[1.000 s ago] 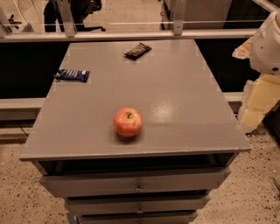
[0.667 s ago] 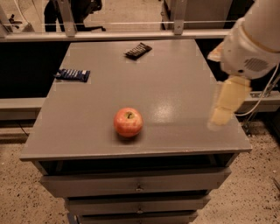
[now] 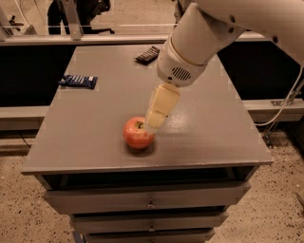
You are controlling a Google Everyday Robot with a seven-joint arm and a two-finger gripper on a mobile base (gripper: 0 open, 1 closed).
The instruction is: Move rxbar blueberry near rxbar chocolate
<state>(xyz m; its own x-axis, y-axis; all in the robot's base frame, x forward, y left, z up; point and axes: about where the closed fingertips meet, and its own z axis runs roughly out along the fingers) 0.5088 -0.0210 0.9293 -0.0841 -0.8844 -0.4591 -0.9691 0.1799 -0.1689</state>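
The rxbar blueberry (image 3: pixel 78 81), a flat dark blue bar, lies near the left edge of the grey table (image 3: pixel 213 118). The rxbar chocolate (image 3: pixel 147 54), a flat black bar, lies at the far middle of the table. My gripper (image 3: pixel 154 122) hangs from the white arm (image 3: pixel 199 38) over the middle of the table. Its cream tip is just above and to the right of a red apple (image 3: pixel 138 133). The gripper is well to the right of the blue bar and nearer me than the black bar. It holds nothing that I can see.
The apple sits near the table's front edge. Drawers (image 3: pixel 149 201) are under the tabletop. A rail and dark furniture (image 3: pixel 80 9) stand behind the table. A cable (image 3: pixel 285 104) hangs at the right.
The arm has swung in from the right edge to the middle of the table and now reaches the apple. The bars and the apple have not moved.
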